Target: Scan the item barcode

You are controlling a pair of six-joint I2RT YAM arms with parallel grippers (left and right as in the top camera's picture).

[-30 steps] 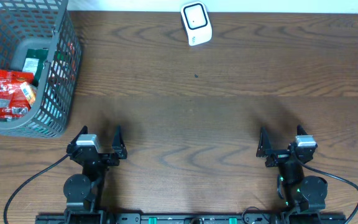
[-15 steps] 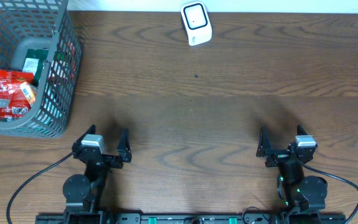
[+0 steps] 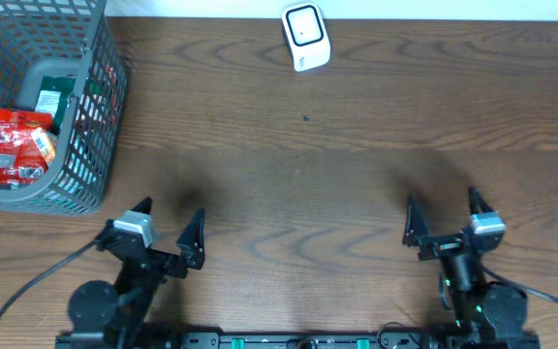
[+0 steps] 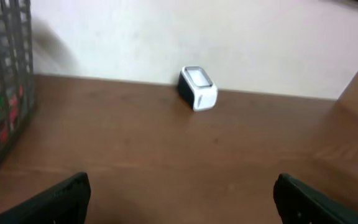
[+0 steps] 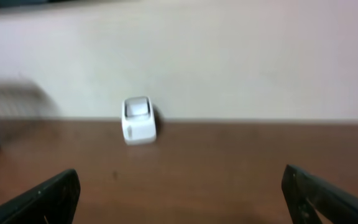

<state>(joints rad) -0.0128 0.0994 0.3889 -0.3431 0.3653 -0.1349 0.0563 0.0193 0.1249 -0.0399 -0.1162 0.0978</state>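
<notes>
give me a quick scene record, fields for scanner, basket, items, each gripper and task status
scanner: white barcode scanner, alone at the far edge of the table
basket: grey mesh basket, far left corner
items: red snack packet and green packet, both inside the basket
left gripper: open, empty, at the near edge
right gripper: open, empty, at the near edge
task status: no item picked up yet, nothing at the scanner

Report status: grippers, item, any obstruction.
Open and empty: left gripper, right gripper. In grey basket: red snack packet, not yet picked. At far edge: white scanner, nothing blocking it.
</notes>
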